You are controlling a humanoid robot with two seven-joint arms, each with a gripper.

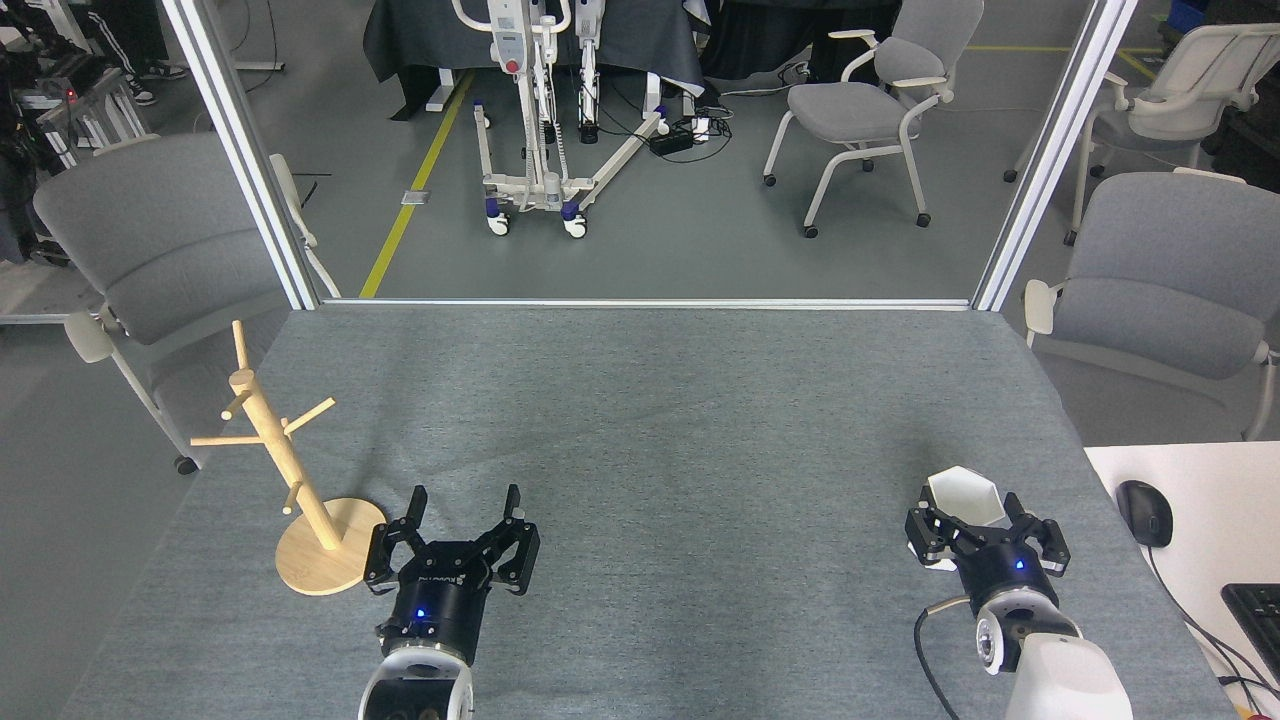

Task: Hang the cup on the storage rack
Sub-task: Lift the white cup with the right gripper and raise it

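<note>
The white faceted cup (962, 490) stands upright on the grey table at the near right. My right gripper (972, 512) reaches from the near side with its fingers spread on either side of the cup's lower body, which it hides; it is open. The wooden storage rack (268, 434) stands on its round base (318, 562) at the near left, its pegs bare. Just right of that base is my left gripper (465, 497), open and holding nothing.
A white desk (1200, 500) with a black mouse (1146, 512) and a keyboard (1258, 608) adjoins the table's right edge. Grey chairs stand off both sides. The grey table surface (650, 450) stretches between rack and cup.
</note>
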